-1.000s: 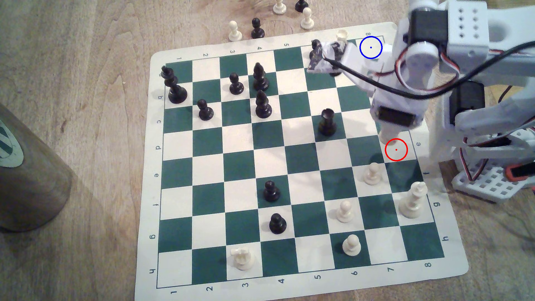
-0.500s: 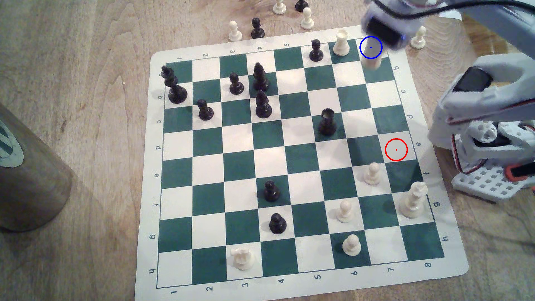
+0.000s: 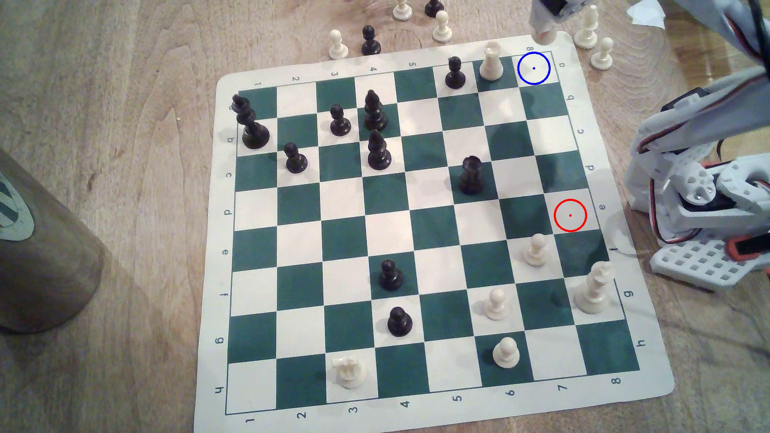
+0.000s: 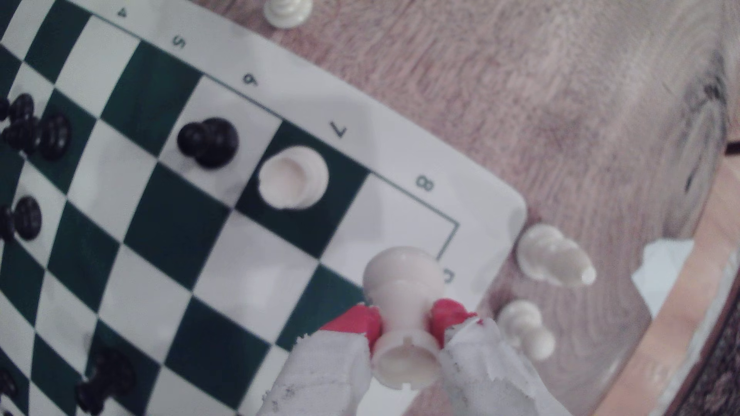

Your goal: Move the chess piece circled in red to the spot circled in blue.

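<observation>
Wrist view: my claw (image 4: 404, 324) is clamped on the cream rook (image 4: 402, 316) — red-tipped fingers (image 4: 362, 322) pinching its waist, its notched top toward the camera. In the exterior view I hold the rook (image 3: 543, 35) above the board's (image 3: 650, 374) far border, just beyond the blue-ringed corner square (image 3: 533, 68) — the second rook (image 3: 491, 62) stands beside that square.
</observation>
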Robot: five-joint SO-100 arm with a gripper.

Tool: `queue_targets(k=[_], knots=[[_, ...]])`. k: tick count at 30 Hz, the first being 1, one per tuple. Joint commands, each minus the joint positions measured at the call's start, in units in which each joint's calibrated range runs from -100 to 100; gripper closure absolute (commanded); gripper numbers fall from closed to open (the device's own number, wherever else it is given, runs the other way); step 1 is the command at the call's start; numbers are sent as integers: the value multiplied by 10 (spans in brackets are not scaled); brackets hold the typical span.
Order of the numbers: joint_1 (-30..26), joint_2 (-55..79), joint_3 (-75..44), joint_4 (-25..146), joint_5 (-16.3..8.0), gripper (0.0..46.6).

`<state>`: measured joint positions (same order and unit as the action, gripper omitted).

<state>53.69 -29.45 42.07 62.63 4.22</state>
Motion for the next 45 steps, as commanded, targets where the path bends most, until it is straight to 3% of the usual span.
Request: queue_targets(k=[1, 18, 45], knots=[[0, 39, -24, -38, -6, 462], [-24, 141, -63, -59, -21, 463], [-1, 201, -87, -70, -7, 463]])
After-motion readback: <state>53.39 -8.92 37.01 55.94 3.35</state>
